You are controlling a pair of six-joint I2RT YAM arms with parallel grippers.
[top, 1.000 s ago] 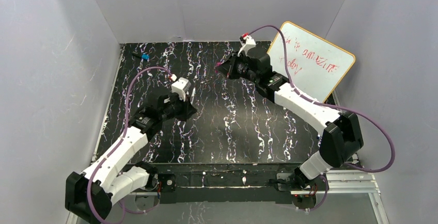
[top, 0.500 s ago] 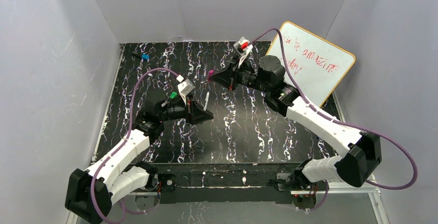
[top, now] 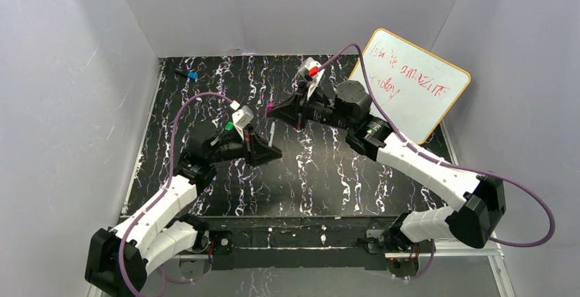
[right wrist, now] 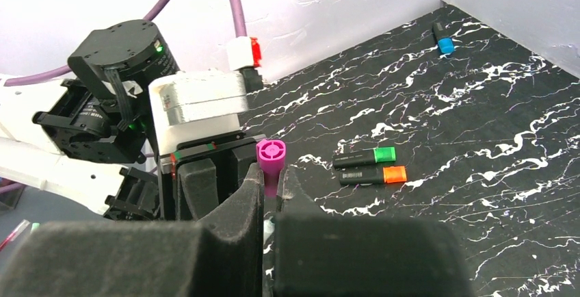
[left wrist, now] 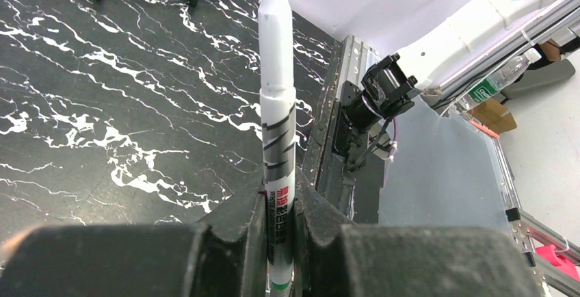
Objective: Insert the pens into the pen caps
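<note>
Item, white pen (left wrist: 277,105): clamped upright in the closed left gripper (left wrist: 279,201) above the table (top: 328,174), tip outward; purple cap (right wrist: 271,155), pinched in the right gripper (right wrist: 272,187), now carried leftward to near that tip, still apart, so alignment and push-on appear next.
</note>
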